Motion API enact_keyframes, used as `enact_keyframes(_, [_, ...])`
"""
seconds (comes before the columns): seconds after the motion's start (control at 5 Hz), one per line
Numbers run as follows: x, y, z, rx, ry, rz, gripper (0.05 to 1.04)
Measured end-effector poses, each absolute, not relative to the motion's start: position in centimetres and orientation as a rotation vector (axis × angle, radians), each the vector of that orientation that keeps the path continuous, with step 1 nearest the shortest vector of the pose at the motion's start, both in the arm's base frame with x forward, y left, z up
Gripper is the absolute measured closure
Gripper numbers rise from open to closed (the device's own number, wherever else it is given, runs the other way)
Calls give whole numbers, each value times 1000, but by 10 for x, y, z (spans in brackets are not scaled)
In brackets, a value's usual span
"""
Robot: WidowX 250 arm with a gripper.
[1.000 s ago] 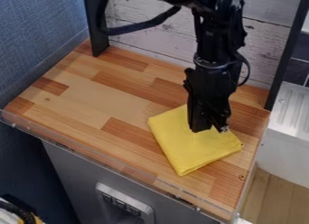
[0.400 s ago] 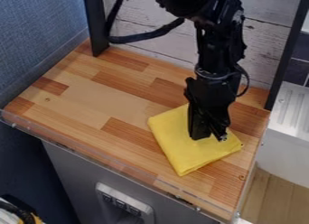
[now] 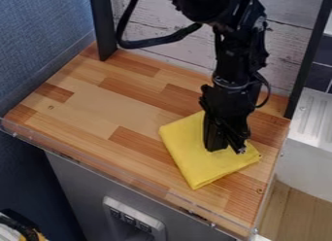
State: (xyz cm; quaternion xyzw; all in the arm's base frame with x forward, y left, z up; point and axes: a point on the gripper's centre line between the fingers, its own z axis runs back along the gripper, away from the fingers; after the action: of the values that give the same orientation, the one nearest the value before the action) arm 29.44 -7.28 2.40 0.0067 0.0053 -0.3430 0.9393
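The black gripper (image 3: 227,148) points down over the right half of the counter, its tips at the middle of a folded yellow cloth (image 3: 200,161). The cloth lies flat on the wooden counter (image 3: 97,106), turned at an angle, with one corner toward the counter's front edge. The gripper covers part of the cloth's upper side. Whether its tips touch the cloth I cannot tell.
Behind the counter stands a whitewashed plank wall (image 3: 158,28) between two dark upright posts. A blue padded wall (image 3: 42,36) borders the left side, and a white ribbed unit (image 3: 308,152) is at the right. A clear strip runs along the front edge.
The gripper has come slightly down and toward the front edge over the cloth, with a small shift right at the end. The cloth has not moved.
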Motion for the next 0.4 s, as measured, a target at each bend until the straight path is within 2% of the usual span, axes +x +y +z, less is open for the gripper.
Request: enact_keyframes(0.4, [289, -69, 16, 31, 7, -687, 1020])
